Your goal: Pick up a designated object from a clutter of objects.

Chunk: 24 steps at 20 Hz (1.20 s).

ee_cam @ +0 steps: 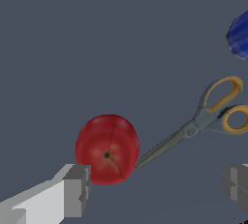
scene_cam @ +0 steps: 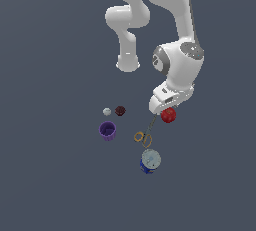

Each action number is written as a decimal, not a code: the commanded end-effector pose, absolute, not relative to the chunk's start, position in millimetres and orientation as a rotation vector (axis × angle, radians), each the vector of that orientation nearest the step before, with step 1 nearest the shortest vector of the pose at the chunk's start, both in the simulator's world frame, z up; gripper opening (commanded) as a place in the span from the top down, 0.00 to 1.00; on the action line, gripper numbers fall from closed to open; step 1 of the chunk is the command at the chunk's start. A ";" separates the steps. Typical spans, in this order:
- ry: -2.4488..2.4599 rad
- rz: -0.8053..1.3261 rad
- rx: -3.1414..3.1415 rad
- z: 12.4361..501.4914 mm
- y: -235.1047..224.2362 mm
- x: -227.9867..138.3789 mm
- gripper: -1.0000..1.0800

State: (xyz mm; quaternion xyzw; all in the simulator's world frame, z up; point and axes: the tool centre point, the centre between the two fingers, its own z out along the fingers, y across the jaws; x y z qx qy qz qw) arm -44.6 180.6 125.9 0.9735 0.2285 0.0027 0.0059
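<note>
Wrist view is showing the open gripper (ee_cam: pixel 157 189) hovering off-centre over the glossy red apple-shaped ball (ee_cam: pixel 107 149), one finger (ee_cam: pixel 76 189) overlapping it in view, scissor tips alongside.

Apple (ee_cam: pixel 107 148): smooth red skin, faint sheen. Scissors (ee_cam: pixel 201 121): grey metallic blades, glossy yellow plastic-looking handles. Can (scene_cam: pixel 149 161): blue body, silvery metallic top. Cup (scene_cam: pixel 107 130): ribbed purple. Counter (scene_cam: pixel 50 175): matt grey. Claw (ee_cam: pixel 155 189): matt grey-white pads.
</note>
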 end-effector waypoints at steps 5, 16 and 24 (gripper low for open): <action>0.841 0.002 3.025 100.3 206.6 -65.5 0.04; 0.856 -0.001 3.022 86.5 209.7 -69.0 0.04; 0.861 -0.001 3.022 52.6 210.3 -70.1 0.04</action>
